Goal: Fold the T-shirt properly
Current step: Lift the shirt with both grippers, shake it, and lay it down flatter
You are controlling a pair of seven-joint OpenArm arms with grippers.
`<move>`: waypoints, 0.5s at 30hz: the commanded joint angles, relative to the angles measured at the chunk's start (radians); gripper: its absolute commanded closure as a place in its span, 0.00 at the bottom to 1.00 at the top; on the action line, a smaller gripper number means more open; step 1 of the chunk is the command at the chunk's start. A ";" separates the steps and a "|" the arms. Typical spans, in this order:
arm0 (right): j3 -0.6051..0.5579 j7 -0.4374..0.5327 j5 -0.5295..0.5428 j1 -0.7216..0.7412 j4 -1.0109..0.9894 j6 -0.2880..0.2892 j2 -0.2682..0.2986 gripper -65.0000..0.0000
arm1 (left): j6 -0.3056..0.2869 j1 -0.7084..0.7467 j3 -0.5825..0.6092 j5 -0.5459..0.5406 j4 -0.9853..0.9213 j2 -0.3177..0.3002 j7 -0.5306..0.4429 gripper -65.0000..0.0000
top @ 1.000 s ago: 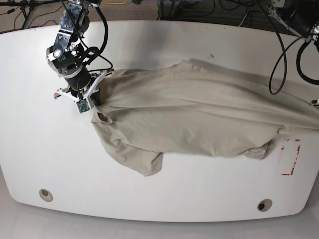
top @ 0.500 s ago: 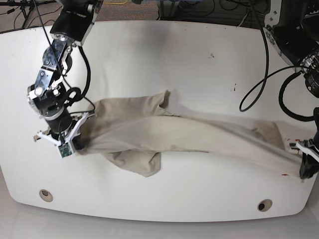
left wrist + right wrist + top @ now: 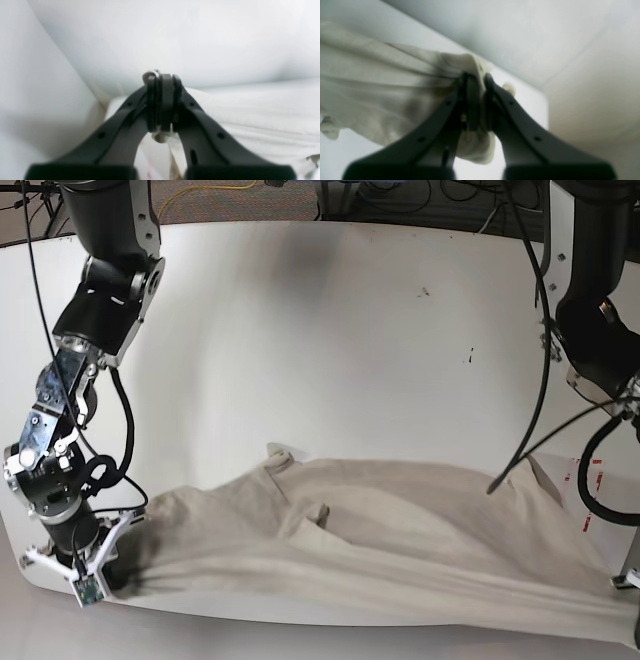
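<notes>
White and rectangular with rounded corners, the surface spans the base view, with cables on the floor behind it. Along its near edge lies the beige T-shirt, stretched lengthwise between both arms and creased in long folds. At one end the right gripper is clamped on a bunched corner of the cloth. At the other, the left gripper pinches a thin edge of the fabric.

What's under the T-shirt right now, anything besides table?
Only the white table shows around the T-shirt. Red markings peek out at its right edge; whatever else lies beneath is covered.
</notes>
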 commanded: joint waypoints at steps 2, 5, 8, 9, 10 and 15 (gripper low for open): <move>-0.024 0.003 0.006 0.115 0.000 -0.005 0.051 1.00 | 0.005 -0.141 -0.002 -0.006 -0.031 -0.018 -0.030 1.00; -0.050 -0.039 0.006 0.206 -0.003 0.000 0.069 1.00 | 0.005 -0.234 0.000 -0.007 -0.071 -0.040 -0.023 1.00; -0.073 -0.065 0.003 0.267 -0.006 0.023 0.079 1.00 | 0.005 -0.300 0.006 -0.010 -0.108 -0.052 -0.007 1.00; -0.082 -0.074 0.000 0.300 -0.006 0.023 0.085 1.00 | 0.005 -0.329 0.013 -0.010 -0.121 -0.051 -0.003 1.00; -0.087 -0.078 -0.002 0.316 -0.008 0.023 0.091 1.00 | 0.005 -0.346 0.018 -0.010 -0.129 -0.051 0.000 1.00; -0.094 -0.117 0.006 0.335 0.014 0.023 0.106 1.00 | 0.005 -0.355 0.036 -0.013 -0.103 -0.046 0.063 1.00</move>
